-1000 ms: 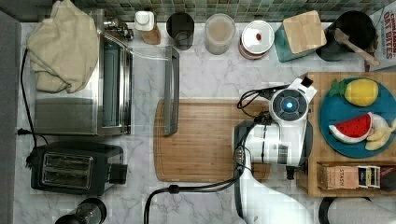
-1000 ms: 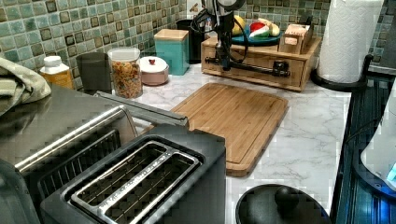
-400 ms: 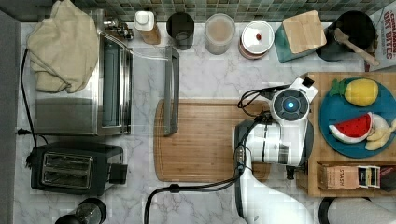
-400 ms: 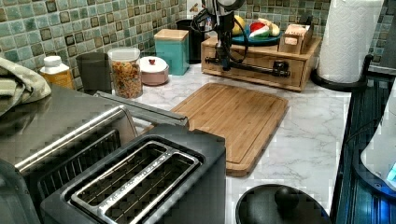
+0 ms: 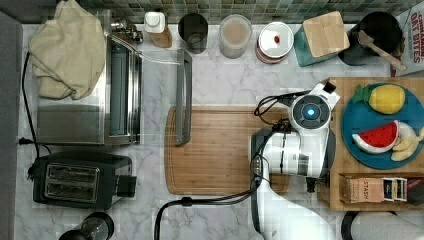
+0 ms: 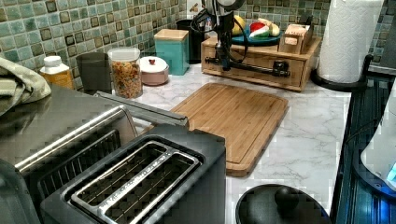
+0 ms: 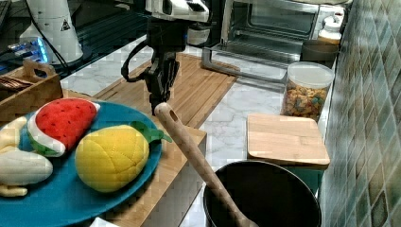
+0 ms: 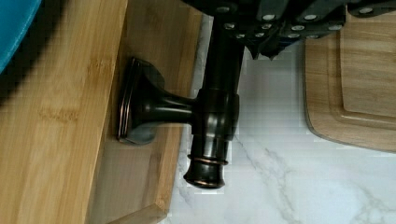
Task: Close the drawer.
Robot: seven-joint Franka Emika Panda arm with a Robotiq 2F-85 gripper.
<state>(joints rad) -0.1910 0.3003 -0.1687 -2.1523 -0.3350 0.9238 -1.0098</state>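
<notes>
The drawer (image 6: pixel 261 78) is the front of a light-wood box at the left view's far end, with a long black bar handle (image 6: pixel 252 68) across it. My gripper (image 6: pixel 225 63) points down at the bar's left part in the left view. In the wrist view the dark bar (image 8: pixel 218 112) and its mount (image 8: pixel 140 109) stand off the drawer front (image 8: pixel 163 56), and my gripper (image 8: pixel 285 39) looks shut, lying against the bar's side that faces the cutting board. The right view shows the gripper (image 7: pixel 157 97) narrow and upright at the box's edge.
A bamboo cutting board (image 5: pixel 220 150) lies beside the box. A blue plate (image 5: pixel 370 125) of toy fruit and a tea holder (image 5: pixel 380 189) sit on the box. A toaster oven (image 5: pixel 100 95) with its door down, a toaster (image 5: pixel 75 180), jars and a paper towel roll (image 6: pixel 350 42) stand around.
</notes>
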